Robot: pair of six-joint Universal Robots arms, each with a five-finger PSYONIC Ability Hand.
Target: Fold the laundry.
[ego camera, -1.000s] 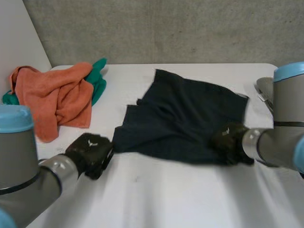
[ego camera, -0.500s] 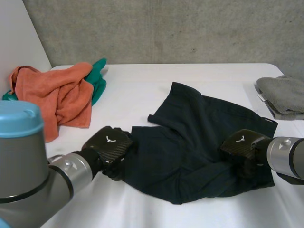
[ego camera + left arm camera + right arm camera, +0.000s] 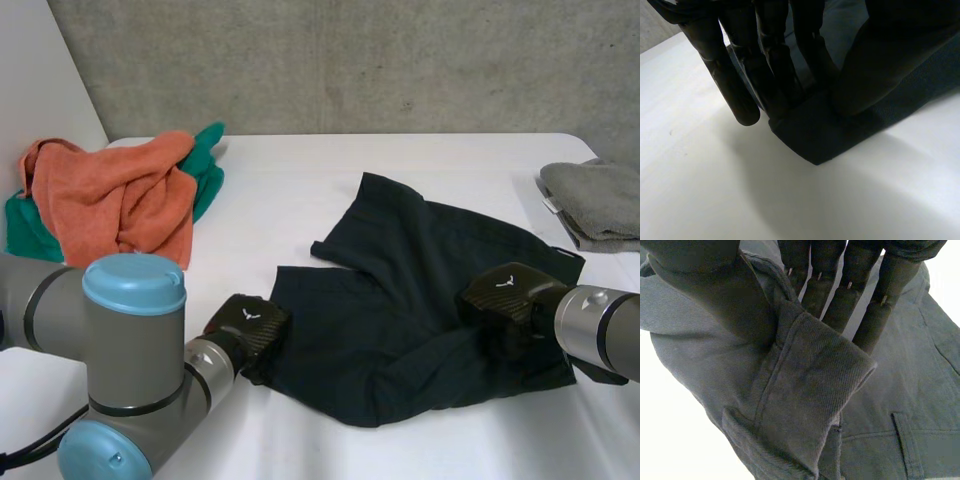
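The dark shorts lie rumpled on the white table, at the lower middle of the frame. My left hand pinches their lower-left corner between fingers and thumb. My right hand clamps a folded hem at their right edge. An orange towel sits upper left.

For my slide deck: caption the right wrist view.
Right robot hand pinching a folded edge of the dark garment.

No legible text; white emblems mark the left robot hand and right robot hand.
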